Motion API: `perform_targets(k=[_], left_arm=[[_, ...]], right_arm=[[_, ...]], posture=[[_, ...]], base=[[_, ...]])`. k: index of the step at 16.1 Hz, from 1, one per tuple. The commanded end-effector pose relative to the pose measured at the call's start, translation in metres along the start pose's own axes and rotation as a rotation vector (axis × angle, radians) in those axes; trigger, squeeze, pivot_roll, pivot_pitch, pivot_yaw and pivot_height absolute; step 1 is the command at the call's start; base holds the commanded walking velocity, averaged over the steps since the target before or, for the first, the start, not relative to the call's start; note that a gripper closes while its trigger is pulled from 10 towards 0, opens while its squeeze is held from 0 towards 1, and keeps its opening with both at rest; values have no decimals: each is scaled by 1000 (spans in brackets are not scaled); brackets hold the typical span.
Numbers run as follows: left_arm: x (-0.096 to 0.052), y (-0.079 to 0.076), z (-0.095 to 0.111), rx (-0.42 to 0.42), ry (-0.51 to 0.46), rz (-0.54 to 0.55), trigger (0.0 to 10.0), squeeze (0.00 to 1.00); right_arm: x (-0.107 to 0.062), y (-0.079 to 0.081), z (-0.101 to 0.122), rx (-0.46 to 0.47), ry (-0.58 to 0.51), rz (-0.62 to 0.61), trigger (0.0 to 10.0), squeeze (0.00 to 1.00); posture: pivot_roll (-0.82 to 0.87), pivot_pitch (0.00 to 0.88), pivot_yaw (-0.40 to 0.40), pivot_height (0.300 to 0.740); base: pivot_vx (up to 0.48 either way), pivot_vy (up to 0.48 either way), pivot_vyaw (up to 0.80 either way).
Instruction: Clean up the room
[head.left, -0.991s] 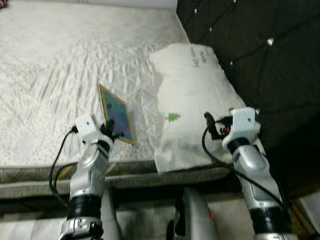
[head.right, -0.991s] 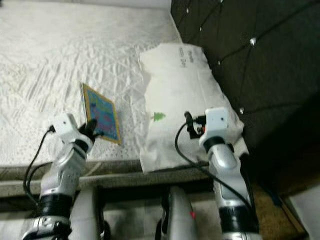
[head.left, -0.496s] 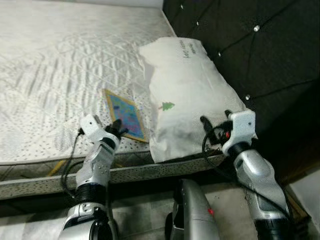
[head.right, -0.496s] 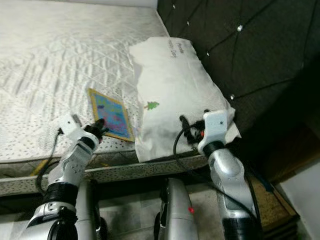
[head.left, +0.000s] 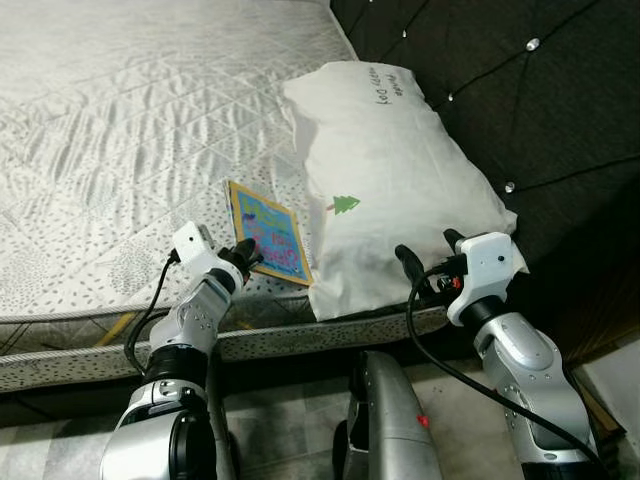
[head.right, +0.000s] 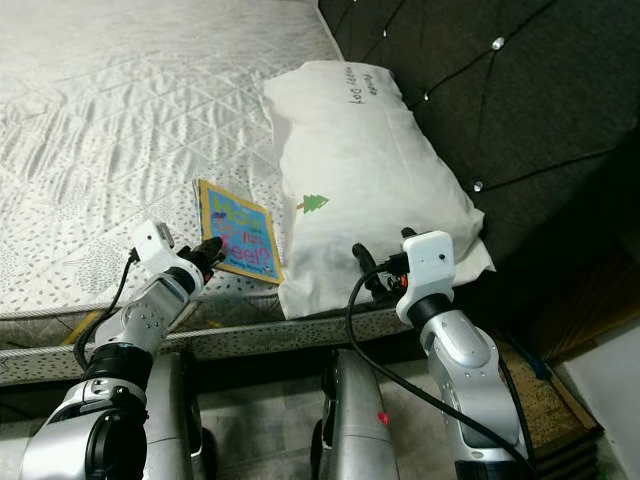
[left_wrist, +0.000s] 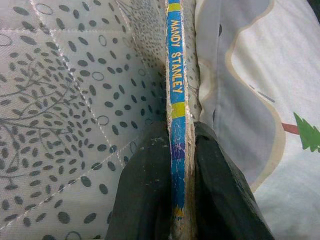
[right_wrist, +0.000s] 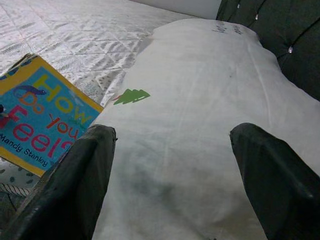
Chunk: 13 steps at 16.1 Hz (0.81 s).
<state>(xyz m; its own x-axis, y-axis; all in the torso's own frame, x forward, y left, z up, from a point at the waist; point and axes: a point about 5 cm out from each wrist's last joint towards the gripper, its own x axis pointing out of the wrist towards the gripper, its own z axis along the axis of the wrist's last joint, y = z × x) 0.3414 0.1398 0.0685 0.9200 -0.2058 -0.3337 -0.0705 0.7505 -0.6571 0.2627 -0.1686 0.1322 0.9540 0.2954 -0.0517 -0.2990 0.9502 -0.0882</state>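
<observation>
Fingers (left_wrist: 150, 200) of my left gripper (head.left: 245, 256) are pressed on both sides of a thin picture book (head.left: 268, 232), pinching it at its lower end close to the front edge of the bed (head.left: 120, 130). From the left wrist view I can read "MANDY STANLEY" along the blue spine, which stands between the two black fingers. The book has a yellow border and a colourful cover with the words "How Do You Feel?", and it is held at a tilt over the quilted white mattress just beside the pillow (head.left: 390, 180), touching its side or nearly so; I cannot tell which. The pillow is white with a small green tree printed on it and some handwriting near its far end, and it lies along the bed edge next to the dark tufted headboard (head.left: 540, 110). My right gripper (head.left: 425, 262) is at the near end of the pillow, at the front corner of the bed, and its fingers (right_wrist: 80, 175) are spread wide with the pillow between them, not closed on it.
</observation>
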Motion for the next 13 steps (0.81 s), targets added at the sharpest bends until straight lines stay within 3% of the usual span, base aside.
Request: perform_targets(k=[1, 5, 10, 11, 12, 13], left_arm=[[2, -4, -27, 19, 146, -11, 10000, 0], [0, -7, -32, 40, 207, -90, 10000, 0], [1, -5, -33, 49, 212, -85, 10000, 0], [1, -2, -33, 50, 215, -71, 10000, 125], [1, 0, -34, 56, 216, -55, 10000, 616], [0, 1, -34, 60, 217, -54, 10000, 1000]], right_arm=[[0, -3, 5, -16, -7, -5, 10000, 0], [3, -5, 6, -21, -7, -15, 10000, 0], [4, -4, 6, -23, -7, -18, 10000, 0], [4, -4, 6, -23, -8, -19, 10000, 0], [5, -5, 7, -24, -9, -19, 10000, 0], [5, -4, 7, -24, -10, -19, 10000, 0]], posture=[[-98, 110, -125, 535], [-95, 110, -125, 535], [-97, 107, -124, 535], [-97, 105, -125, 535], [-97, 104, -125, 535], [-97, 104, -125, 535]], base=[[0, 0, 0], [0, 0, 0], [0, 0, 0], [0, 0, 0], [0, 0, 0], [0, 0, 0]])
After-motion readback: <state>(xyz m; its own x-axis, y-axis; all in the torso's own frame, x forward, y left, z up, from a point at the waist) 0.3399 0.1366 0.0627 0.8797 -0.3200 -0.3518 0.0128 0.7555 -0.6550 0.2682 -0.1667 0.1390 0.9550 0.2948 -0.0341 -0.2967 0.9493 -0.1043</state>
